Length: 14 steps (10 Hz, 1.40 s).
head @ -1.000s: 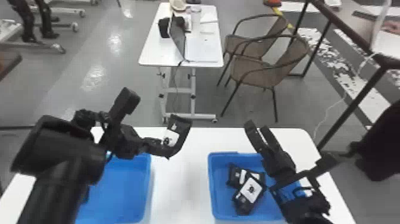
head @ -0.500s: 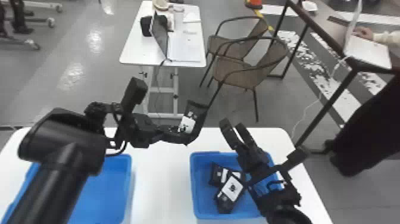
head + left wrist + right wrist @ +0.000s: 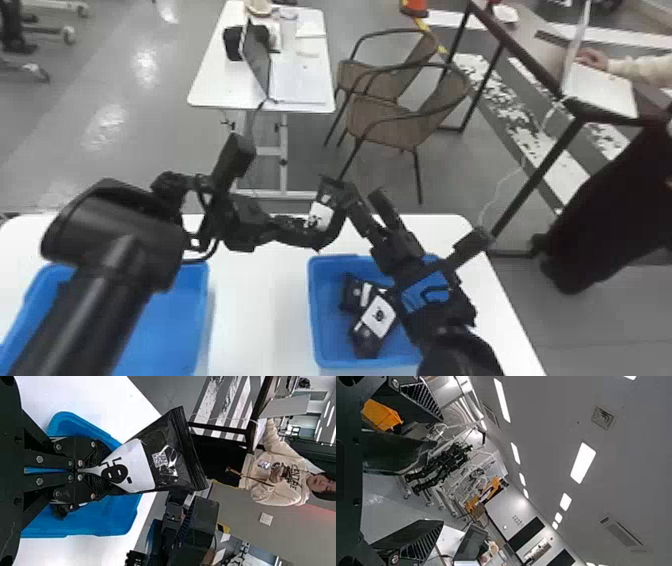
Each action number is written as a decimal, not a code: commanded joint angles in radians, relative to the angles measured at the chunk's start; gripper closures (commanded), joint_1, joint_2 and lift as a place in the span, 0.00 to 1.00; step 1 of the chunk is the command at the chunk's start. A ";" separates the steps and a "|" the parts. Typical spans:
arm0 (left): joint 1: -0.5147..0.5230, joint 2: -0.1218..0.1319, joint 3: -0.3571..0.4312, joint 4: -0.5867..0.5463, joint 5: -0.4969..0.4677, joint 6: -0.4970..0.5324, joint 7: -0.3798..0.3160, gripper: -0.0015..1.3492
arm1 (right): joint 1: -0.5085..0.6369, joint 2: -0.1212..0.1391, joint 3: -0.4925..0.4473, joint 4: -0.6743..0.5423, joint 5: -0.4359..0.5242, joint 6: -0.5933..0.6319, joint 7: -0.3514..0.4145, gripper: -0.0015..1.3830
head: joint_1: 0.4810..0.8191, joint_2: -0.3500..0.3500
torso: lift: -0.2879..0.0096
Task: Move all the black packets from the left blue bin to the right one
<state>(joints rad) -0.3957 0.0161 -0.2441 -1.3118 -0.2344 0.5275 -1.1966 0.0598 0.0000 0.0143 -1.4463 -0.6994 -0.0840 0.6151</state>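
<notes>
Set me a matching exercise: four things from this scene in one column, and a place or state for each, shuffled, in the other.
Things
1. Left end effector
2. Right end effector
3. Loose black packets
4. Dark-screened laptop

Places and states
A. Lying in the right blue bin
B. Fingers apart, nothing between them
C. On the white table beyond the work table
D. Closed on a black packet

Pairs: 1-D, 2-B, 3-A, 4-C
</notes>
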 commanded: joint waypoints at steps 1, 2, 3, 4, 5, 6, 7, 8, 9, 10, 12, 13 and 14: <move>-0.015 -0.007 -0.012 0.020 0.004 -0.006 0.000 0.83 | -0.006 0.001 0.018 0.000 0.032 0.000 -0.002 0.08 | 0.63 0.25 | 0.97; -0.023 -0.010 -0.026 0.031 0.010 -0.008 0.000 0.83 | -0.009 0.001 0.027 -0.003 0.055 -0.002 -0.008 0.08 | 0.63 0.26 | 0.97; -0.034 -0.013 -0.040 0.045 0.024 -0.012 0.000 0.83 | -0.017 0.001 0.038 0.000 0.063 0.000 -0.015 0.08 | 0.63 0.26 | 0.97; -0.043 -0.018 -0.054 0.052 0.024 -0.014 0.000 0.83 | -0.024 0.001 0.050 0.009 0.055 -0.002 -0.015 0.10 | 0.63 0.26 | 0.97; -0.051 -0.019 -0.060 0.062 0.027 -0.017 0.000 0.83 | -0.031 0.001 0.061 0.017 0.051 0.007 -0.015 0.27 | 0.63 0.26 | 0.97; -0.052 -0.019 -0.063 0.063 0.029 -0.017 0.000 0.83 | -0.032 0.001 0.062 0.015 0.051 0.039 -0.015 0.59 | 0.63 0.27 | 0.97; -0.054 -0.019 -0.061 0.063 0.027 -0.017 0.000 0.83 | -0.031 0.001 0.062 0.015 0.049 0.041 -0.017 0.72 | 0.63 0.27 | 0.97; -0.054 -0.019 -0.057 0.063 0.026 -0.017 0.000 0.83 | -0.026 0.001 0.062 0.017 0.041 0.041 -0.015 0.73 | 0.63 0.28 | 0.97; -0.054 -0.019 -0.047 0.063 0.027 -0.017 0.000 0.83 | -0.023 0.001 0.062 0.023 0.035 0.039 -0.015 0.76 | 0.63 0.28 | 0.97; -0.048 -0.019 -0.037 0.063 0.040 -0.015 0.003 0.83 | -0.018 0.001 0.062 0.027 0.029 0.032 -0.015 0.77 | 0.63 0.28 | 0.97; -0.032 -0.019 -0.021 0.062 0.055 0.005 0.006 0.72 | -0.015 -0.008 0.061 0.055 -0.023 -0.010 -0.014 0.84 | 0.63 0.28 | 0.97; -0.022 -0.018 -0.009 0.062 0.076 0.003 0.006 0.48 | -0.017 -0.015 0.059 0.070 -0.048 -0.022 -0.015 0.84 | 0.63 0.28 | 0.97; -0.006 -0.013 0.011 0.055 0.095 0.005 -0.009 0.33 | -0.020 -0.014 0.041 0.092 -0.058 -0.037 -0.018 0.84 | 0.63 0.27 | 0.97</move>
<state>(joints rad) -0.4099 0.0016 -0.2443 -1.2538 -0.1512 0.5318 -1.2040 0.0426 -0.0137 0.0651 -1.3667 -0.7503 -0.1116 0.5960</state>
